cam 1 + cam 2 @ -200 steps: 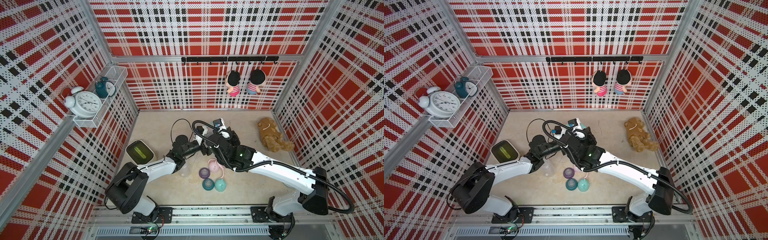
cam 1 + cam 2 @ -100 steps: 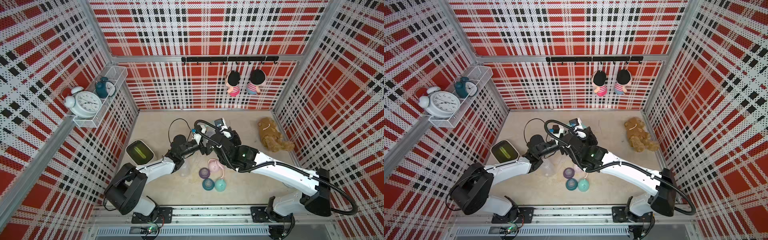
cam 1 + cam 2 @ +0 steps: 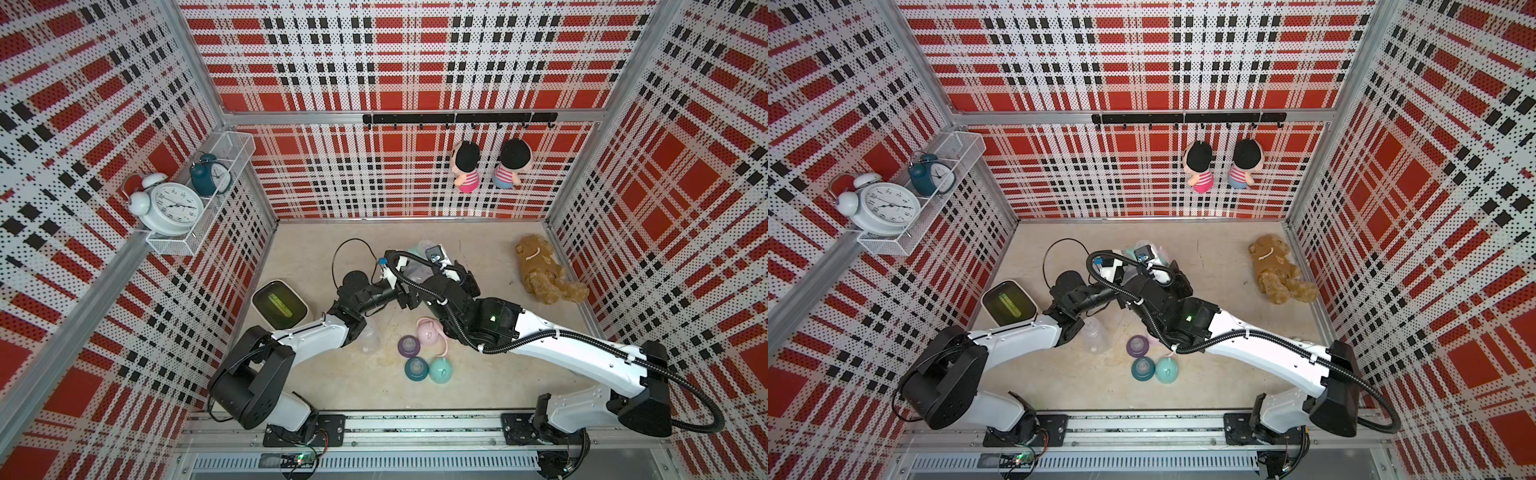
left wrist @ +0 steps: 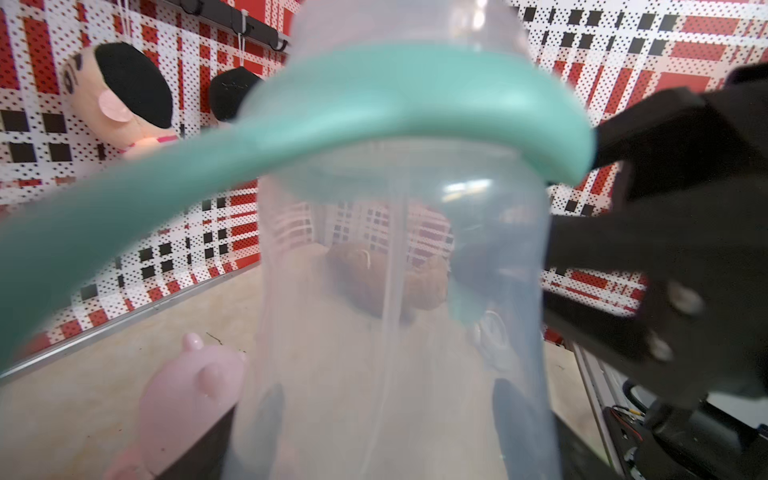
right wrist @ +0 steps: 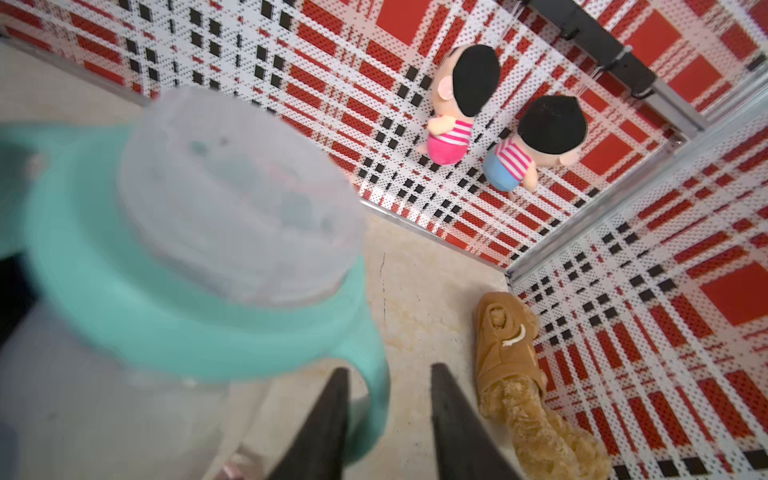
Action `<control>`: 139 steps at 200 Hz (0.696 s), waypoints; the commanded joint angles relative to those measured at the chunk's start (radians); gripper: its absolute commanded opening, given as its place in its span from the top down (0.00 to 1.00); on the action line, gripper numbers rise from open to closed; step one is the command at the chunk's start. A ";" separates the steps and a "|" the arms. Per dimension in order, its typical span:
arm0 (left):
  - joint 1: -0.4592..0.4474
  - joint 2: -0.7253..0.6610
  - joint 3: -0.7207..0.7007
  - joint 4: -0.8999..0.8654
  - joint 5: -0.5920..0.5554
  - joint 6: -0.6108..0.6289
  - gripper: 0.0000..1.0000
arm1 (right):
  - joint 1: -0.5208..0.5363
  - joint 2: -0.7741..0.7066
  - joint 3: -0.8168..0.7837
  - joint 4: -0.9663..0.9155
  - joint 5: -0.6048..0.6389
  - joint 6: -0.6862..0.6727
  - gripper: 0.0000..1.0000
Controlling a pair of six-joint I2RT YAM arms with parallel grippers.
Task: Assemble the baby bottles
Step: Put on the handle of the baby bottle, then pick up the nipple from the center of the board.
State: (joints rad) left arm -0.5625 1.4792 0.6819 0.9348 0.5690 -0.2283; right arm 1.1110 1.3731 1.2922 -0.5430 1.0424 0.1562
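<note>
Clear plastic baby bottle held, teal looped handle ring around its neck

It is clamped by the left gripper, likely to steady it for fitting; the right gripper is parted and empty beside the ring's loop. A pink dome cap and a teal dome cap lie on the bench at 6 o'clock of it. In both top views the bottle is mostly hidden by the arms.
</note>
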 commanded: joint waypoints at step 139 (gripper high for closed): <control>0.114 -0.171 -0.097 0.025 -0.032 0.018 1.00 | -0.027 -0.240 -0.281 -0.135 -0.860 0.156 0.09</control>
State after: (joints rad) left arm -0.4545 1.3472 0.5892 0.9638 0.5541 -0.2333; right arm 1.0870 1.1286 1.0695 -0.6838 0.3294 0.2623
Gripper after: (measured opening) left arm 0.813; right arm 0.909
